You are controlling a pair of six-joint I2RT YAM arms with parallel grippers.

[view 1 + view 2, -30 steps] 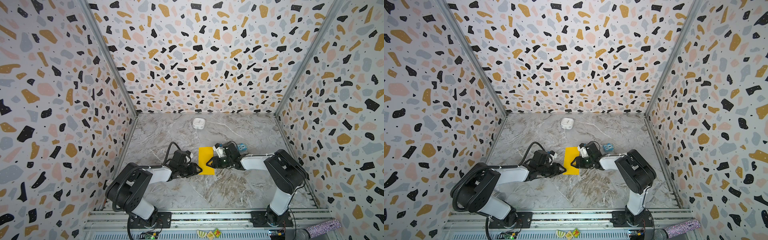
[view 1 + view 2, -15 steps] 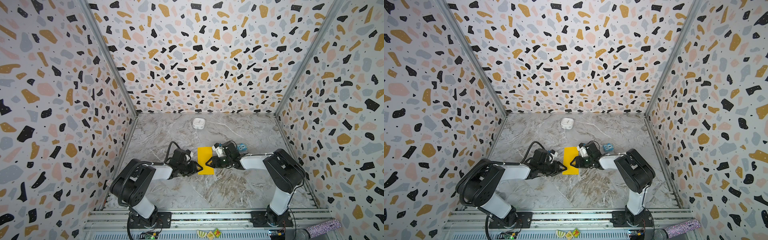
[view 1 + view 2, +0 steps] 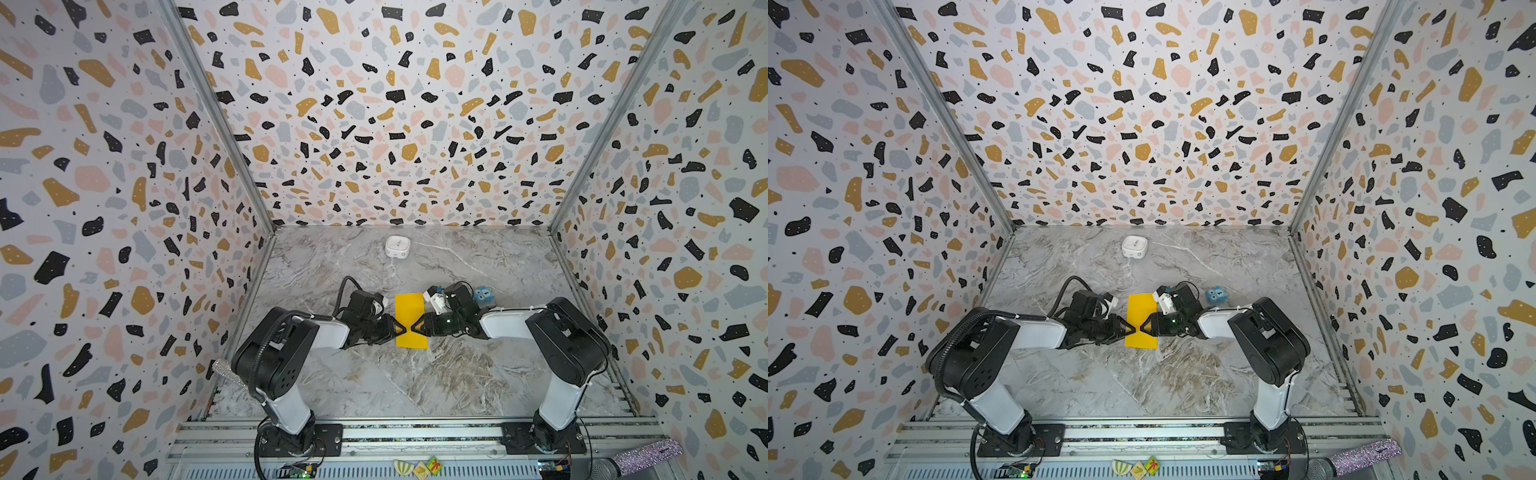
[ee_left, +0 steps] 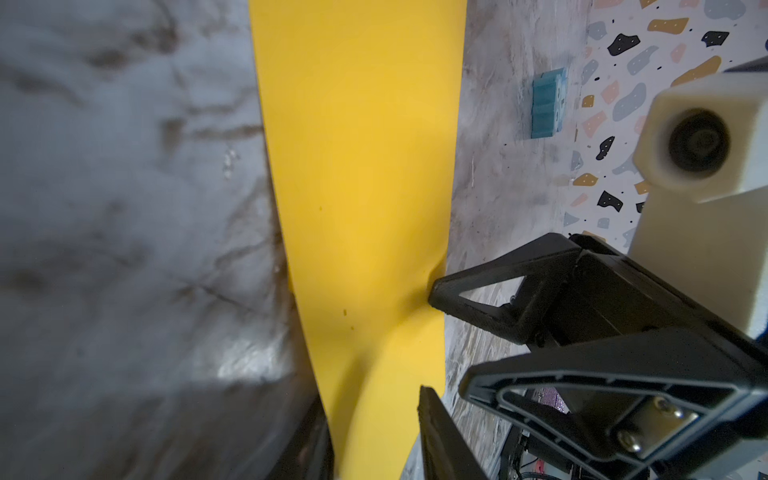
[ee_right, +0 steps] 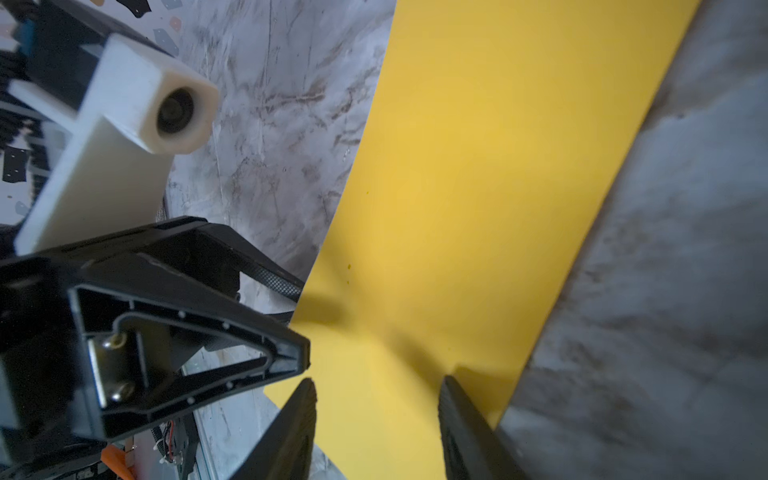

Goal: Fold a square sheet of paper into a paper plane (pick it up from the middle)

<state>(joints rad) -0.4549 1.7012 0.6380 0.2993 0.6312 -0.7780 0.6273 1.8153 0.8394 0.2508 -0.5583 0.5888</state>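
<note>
Two sets of fingers are facing each other over the yellow sheet of paper, which is lying in the middle of the grey marbled counter and showing longer from near to far than from left to right in both top views. The left fingers are pointing in from the left and the right fingers from the right, tip to tip over the sheet's nearer half. Each pair is standing apart, and in each wrist view the sheet is running between that arm's own two fingers; whether they are pressing on it I cannot tell. Just right of the sheet and a little farther back, a small blue cube with eyes is sitting close behind the right wrist, crowding that side. A white rounded box is resting well apart near the far wall, blocking nothing. The fingers are covering both side edges of the sheet at its waist, while its far and near edges are lying uncovered. Bare counter is stretching wide on the near side, between the two arm bases
</note>
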